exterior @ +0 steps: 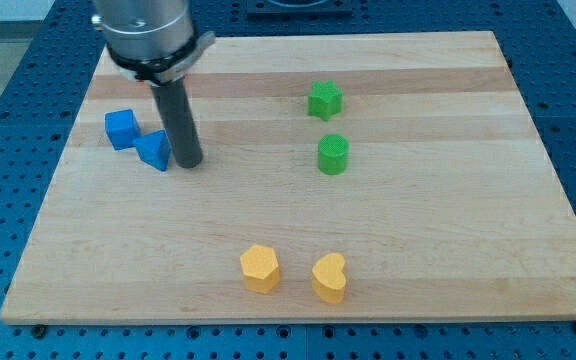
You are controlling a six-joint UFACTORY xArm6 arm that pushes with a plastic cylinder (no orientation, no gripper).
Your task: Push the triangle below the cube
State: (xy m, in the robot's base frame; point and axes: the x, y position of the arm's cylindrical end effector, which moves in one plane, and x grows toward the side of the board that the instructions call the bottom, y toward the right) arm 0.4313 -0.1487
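Observation:
A blue cube sits on the wooden board at the view's left. A blue triangle lies just to its lower right, touching or nearly touching it. My tip rests on the board right next to the triangle's right side, close against it. The dark rod rises from there to the arm's grey end at the view's top left.
A green star and a green cylinder stand right of centre. A yellow hexagon and a yellow heart lie near the board's bottom edge. Blue pegboard surrounds the board.

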